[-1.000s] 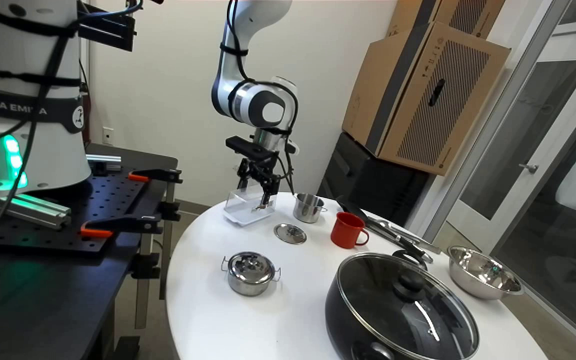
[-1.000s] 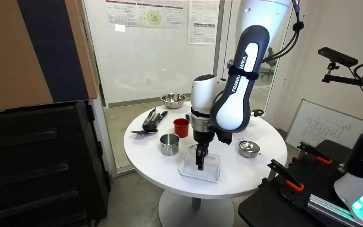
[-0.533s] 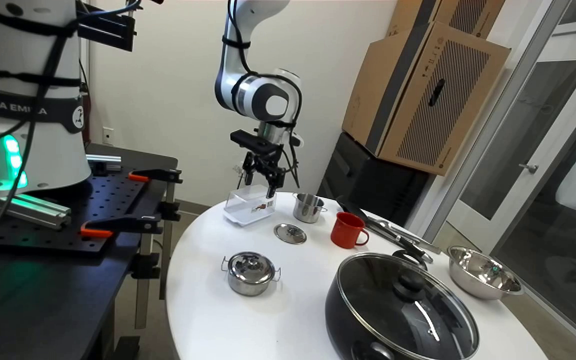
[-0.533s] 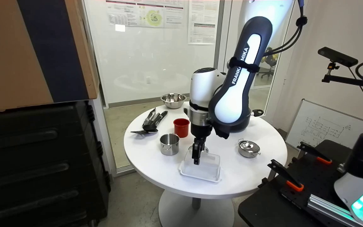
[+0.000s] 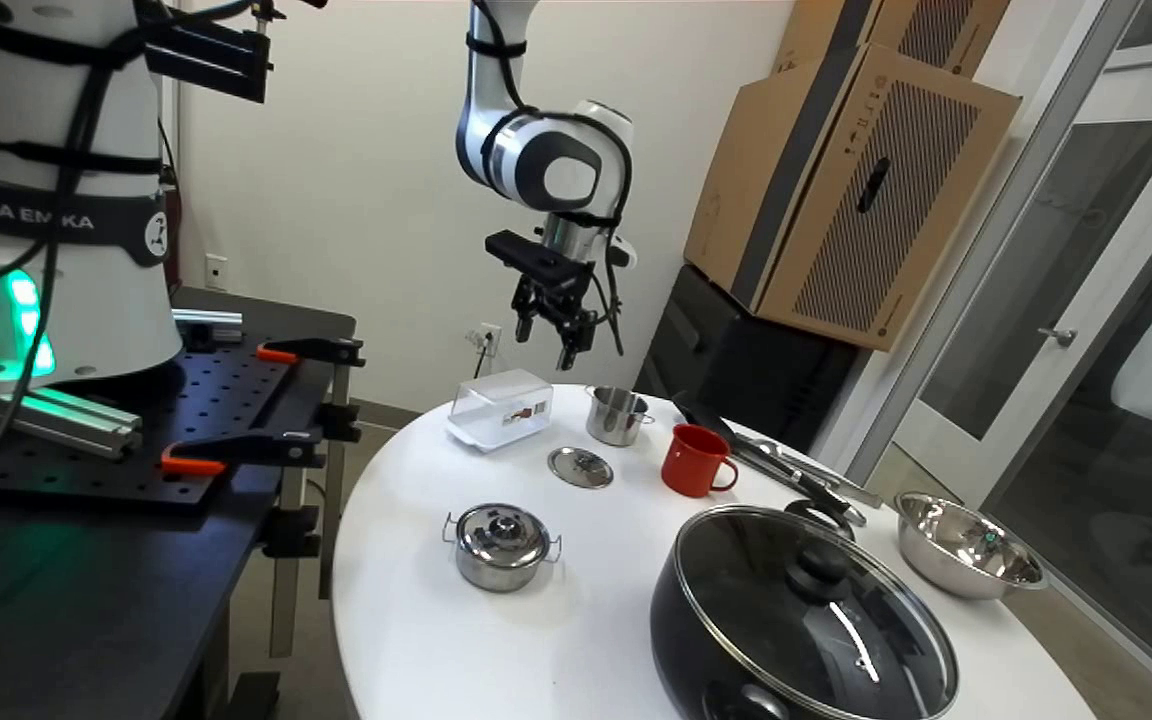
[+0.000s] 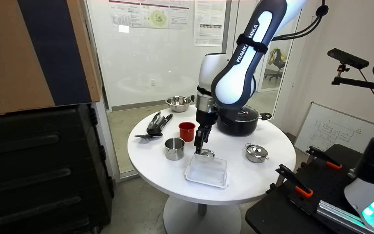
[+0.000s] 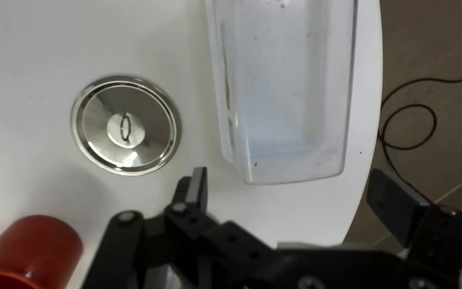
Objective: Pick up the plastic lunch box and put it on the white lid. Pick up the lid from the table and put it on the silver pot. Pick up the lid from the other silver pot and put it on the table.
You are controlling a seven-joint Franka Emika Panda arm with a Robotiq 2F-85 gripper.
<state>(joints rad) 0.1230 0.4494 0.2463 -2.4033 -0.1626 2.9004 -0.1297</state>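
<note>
The translucent plastic lunch box rests on the white lid near the table edge. My gripper hangs in the air above and beside it, jaws wide apart and nothing between them. In the wrist view the gripper spans past the near end of the lunch box. A round steel lid lies flat on the white table. Close by, the narrow silver pot stands uncovered. The other silver pot wears its lid.
A red mug stands near the narrow pot. Black utensils lie behind it. A large black pan with a glass lid and a steel bowl take up the table's other side.
My open gripper has risen off the lunch box and shifted toward the narrow pot and the loose steel lid. The box and everything else on the table stayed put.
</note>
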